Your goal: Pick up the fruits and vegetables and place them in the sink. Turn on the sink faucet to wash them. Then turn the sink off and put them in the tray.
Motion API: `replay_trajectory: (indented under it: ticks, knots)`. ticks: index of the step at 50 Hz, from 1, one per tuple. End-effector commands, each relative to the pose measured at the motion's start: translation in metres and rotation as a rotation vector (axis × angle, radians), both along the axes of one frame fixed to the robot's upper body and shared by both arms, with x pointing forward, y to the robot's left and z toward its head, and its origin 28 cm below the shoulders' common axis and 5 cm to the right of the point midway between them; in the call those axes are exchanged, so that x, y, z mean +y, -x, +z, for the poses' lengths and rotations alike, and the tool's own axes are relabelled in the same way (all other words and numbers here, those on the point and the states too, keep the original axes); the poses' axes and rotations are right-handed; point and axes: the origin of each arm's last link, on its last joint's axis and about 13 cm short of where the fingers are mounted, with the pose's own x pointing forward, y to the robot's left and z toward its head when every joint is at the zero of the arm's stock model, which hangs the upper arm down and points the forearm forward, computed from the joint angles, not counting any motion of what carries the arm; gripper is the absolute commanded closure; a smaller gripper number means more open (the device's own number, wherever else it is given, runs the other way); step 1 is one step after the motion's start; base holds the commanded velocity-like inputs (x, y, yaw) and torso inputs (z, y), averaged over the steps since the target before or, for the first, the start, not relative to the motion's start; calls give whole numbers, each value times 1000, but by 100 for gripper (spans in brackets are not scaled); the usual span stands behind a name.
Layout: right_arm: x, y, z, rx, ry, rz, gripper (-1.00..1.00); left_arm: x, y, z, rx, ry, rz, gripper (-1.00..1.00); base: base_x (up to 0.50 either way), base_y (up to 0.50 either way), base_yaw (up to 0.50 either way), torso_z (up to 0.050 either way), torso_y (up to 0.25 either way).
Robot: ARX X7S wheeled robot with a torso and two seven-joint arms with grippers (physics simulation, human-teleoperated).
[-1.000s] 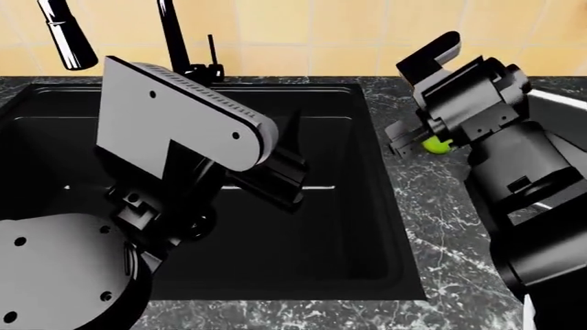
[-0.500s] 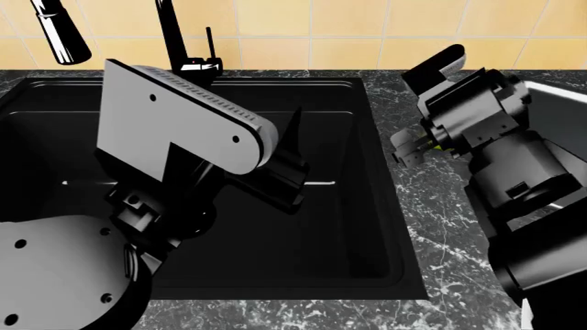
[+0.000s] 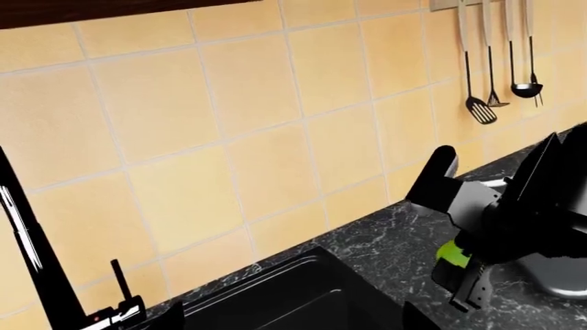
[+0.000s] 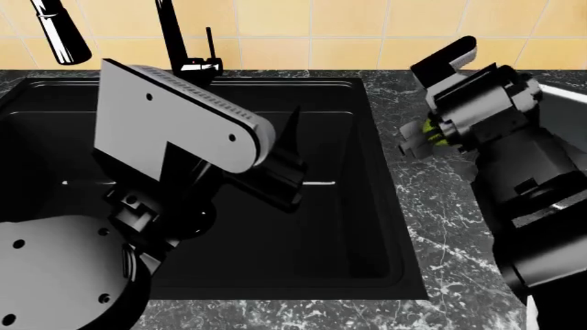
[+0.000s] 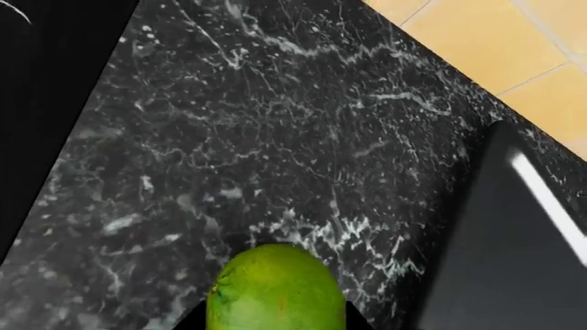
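Observation:
In the head view my right gripper is shut on the small green lime, held just above the marbled counter between the black sink and the tray. In the right wrist view the lime fills the space between the jaws, with the tray beside it. My left gripper hangs open and empty over the sink basin. In the left wrist view its dark fingertips stand wide apart, and the right gripper's lime is across from them. The black sink faucet rises at the back rim.
The faucet's small lever and its spout head are behind my left arm. Ladles and spatulas hang on the yellow tiled wall. The grey link of my left arm covers much of the basin.
My right gripper has risen slightly with the lime still in it and turned a little. The left arm has hardly moved.

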Motion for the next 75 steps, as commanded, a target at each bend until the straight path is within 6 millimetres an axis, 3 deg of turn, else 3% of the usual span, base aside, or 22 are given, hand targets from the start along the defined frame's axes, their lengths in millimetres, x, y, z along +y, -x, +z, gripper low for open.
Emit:
replay_trajectory:
  ticks: [1, 10, 27, 46, 57, 66, 75]
  knots:
    - [-4, 9, 29, -151, -19, 14, 100, 0, 0, 2, -7, 11, 6, -100, 0, 0, 0, 0, 0]
    - [-8, 27, 69, -323, -51, 39, 100, -1, 0, 6, -40, 12, 18, -100, 0, 0, 0, 0, 0]
    - [-11, 63, 96, -449, -37, 175, 100, -3, 12, 14, -72, 17, -9, -100, -34, 46, 0, 0, 250]
    - [1, 76, 99, -528, -51, 296, 100, -3, 30, 32, -126, 52, -33, -100, -353, 379, 0, 0, 123]
    - [5, 76, 96, -576, -66, 326, 100, 12, 35, 40, -141, 138, 8, -100, -330, 467, 0, 0, 0]
    - [10, 78, 93, -594, -73, 357, 100, 22, 30, 39, -131, 153, 59, -100, -199, 500, 0, 0, 0]
    - [14, 93, 100, -635, -66, 387, 100, 26, 19, 36, -103, 158, 105, -100, -162, 500, 0, 0, 0]
